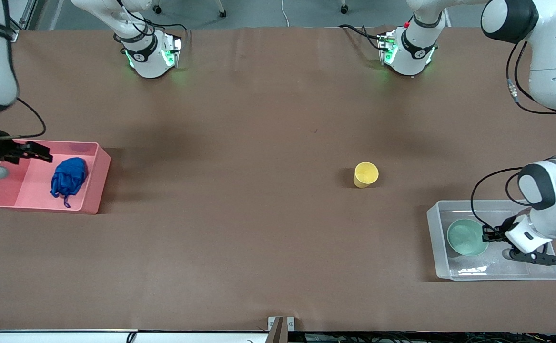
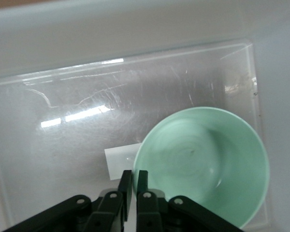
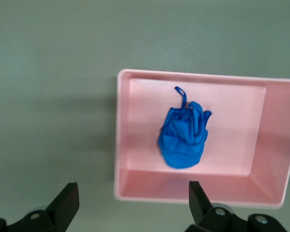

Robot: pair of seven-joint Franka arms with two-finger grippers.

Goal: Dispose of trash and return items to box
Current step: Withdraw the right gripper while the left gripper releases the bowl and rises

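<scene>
The blue soft lump of trash (image 1: pixel 69 176) lies in the pink bin (image 1: pixel 94 190) at the right arm's end of the table; it also shows in the right wrist view (image 3: pixel 183 137). My right gripper (image 1: pixel 37 152) is open and empty over the pink bin's edge (image 3: pixel 132 200). The mint-green bowl (image 1: pixel 466 237) is inside the clear box (image 1: pixel 492 275) at the left arm's end. My left gripper (image 1: pixel 490 234) is shut on the bowl's rim (image 2: pixel 134 186), and the bowl (image 2: pixel 203 164) is upright. The yellow cup (image 1: pixel 366 174) stands alone on the table.
The brown table (image 1: pixel 239 214) is bare between the pink bin and the cup. A white square sticker (image 2: pixel 121 162) shows on the clear box's floor beside the bowl. The arm bases stand along the table edge farthest from the front camera.
</scene>
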